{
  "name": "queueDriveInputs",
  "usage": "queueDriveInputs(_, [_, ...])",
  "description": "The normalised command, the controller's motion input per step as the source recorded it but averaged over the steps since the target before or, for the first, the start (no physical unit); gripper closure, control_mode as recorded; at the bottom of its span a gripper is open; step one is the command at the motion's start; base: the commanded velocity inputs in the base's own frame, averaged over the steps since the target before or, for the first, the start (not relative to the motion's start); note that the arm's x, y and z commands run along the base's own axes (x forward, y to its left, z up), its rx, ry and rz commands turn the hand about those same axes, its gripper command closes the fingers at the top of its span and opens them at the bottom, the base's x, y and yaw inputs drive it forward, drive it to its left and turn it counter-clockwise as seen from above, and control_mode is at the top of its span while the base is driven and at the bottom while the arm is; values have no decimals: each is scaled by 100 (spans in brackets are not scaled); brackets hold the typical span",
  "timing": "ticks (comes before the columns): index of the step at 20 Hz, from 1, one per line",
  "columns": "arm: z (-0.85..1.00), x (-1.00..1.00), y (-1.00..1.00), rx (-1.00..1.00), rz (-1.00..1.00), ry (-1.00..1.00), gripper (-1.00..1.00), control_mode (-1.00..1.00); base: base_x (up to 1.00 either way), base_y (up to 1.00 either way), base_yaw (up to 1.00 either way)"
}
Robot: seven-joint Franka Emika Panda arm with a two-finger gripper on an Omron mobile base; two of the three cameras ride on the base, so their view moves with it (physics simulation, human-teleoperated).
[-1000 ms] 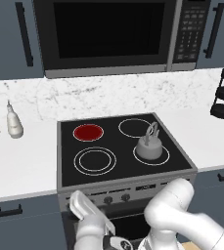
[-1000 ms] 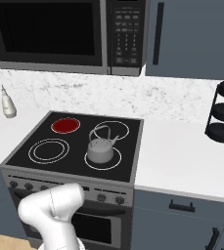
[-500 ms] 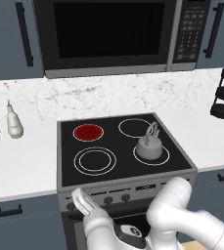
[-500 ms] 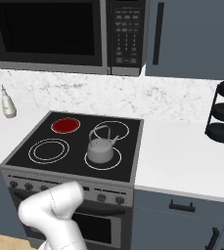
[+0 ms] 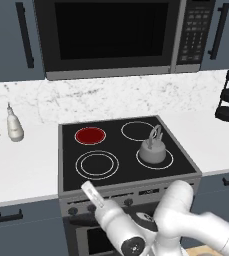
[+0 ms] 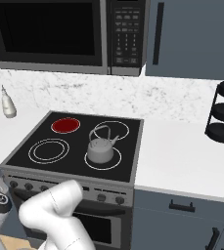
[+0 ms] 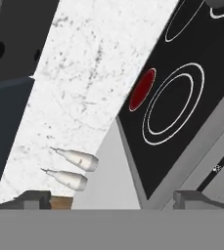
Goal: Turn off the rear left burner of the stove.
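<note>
While the rear left burner (image 5: 90, 135) glows red as before, the tool (image 7: 111, 199), fingers apart, has risen.

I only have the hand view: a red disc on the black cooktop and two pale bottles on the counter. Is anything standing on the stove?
Observer: Yes, a grey kettle sits on the front right zone of the stove.
Operator: Where is that red disc on the cooktop?
Observer: It is the rear left burner, red while the other zones show white rings.
Operator: Where is my gripper relative to the knobs?
Observer: In the left base view the gripper is at the stove's front edge, just above the left end of the knob row.
</note>
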Motion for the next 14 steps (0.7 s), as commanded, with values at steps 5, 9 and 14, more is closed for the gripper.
queueDriveInputs(5, [-21, -94, 23, 78, -32, -41, -100, -100, 0, 0, 0])
queueDriveInputs(9, [-17, -90, 31, 21, -14, -32, -100, -100, 0, 0, 0])
queueDriveInputs(14, [-9, -6, -4, -4, 4, 0, -100, -100, 0, 0, 0])
